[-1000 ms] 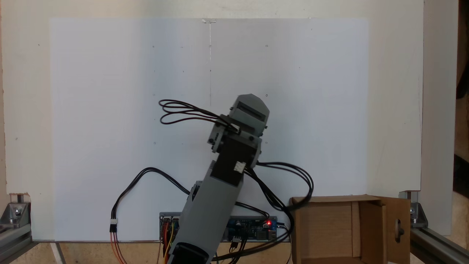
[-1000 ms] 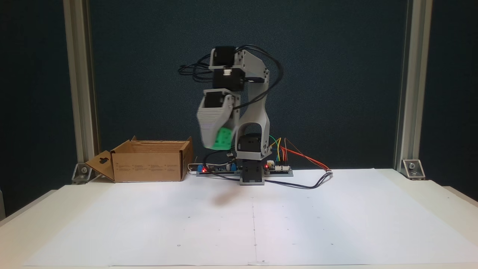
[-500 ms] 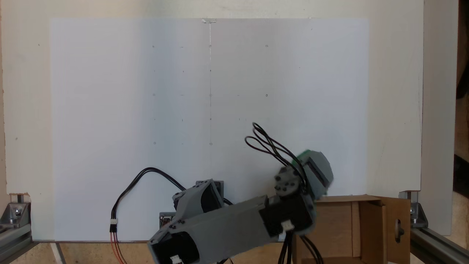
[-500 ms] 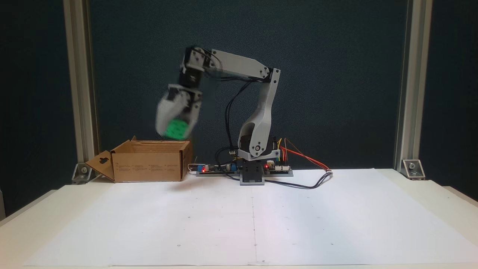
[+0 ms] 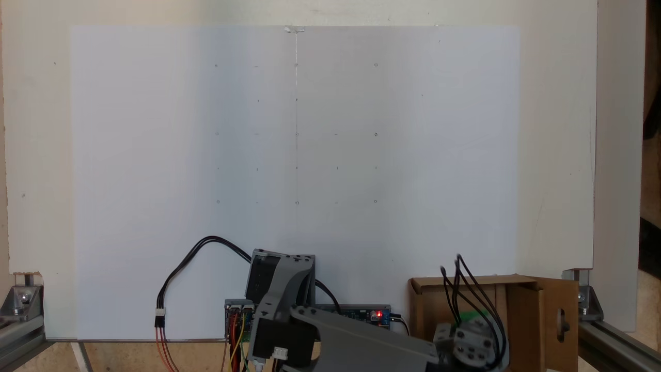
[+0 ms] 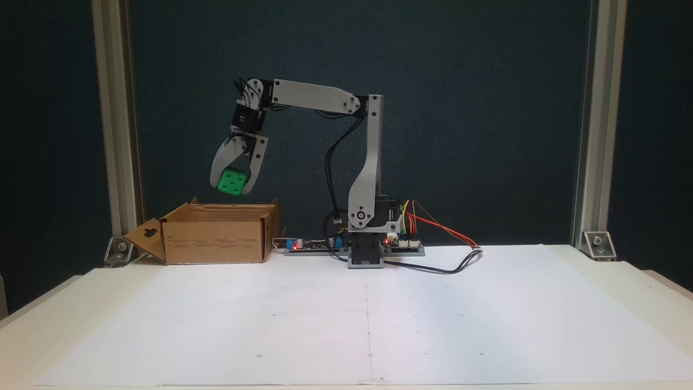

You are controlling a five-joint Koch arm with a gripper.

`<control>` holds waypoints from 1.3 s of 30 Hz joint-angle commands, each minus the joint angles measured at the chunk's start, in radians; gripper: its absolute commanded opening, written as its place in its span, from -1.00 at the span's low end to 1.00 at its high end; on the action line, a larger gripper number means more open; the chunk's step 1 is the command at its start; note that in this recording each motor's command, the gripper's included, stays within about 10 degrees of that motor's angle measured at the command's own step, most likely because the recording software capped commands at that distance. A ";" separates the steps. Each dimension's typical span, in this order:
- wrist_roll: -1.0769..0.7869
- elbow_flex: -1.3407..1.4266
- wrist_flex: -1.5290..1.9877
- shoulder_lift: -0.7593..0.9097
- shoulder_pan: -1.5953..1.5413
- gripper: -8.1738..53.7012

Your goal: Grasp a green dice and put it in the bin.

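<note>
Both gripper (image 6: pixel 231 187) jaws clamp the green dice (image 6: pixel 232 181) above the bin (image 6: pixel 216 234).

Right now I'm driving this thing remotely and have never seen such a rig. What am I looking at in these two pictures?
It is a small grey hobby arm bolted at the back edge of a table covered with white paper. One fixed view looks down from above, with the arm's base at the bottom of the picture; the other fixed view looks at the table from the front. At the arm's tip is the gripper, and its jaws are closed on the green dice. In the front view the dice hangs in the air above the bin, an open cardboard box with its flaps spread. From above, a sliver of green shows over the box. Circuit boards and coloured wires sit beside the base.
</note>
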 commanded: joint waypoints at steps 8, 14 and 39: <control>-0.089 -0.077 -0.112 -0.133 0.083 -0.36; -0.089 -0.077 -0.112 -0.169 0.084 -0.36; 0.371 -0.132 -0.127 0.179 -0.455 0.67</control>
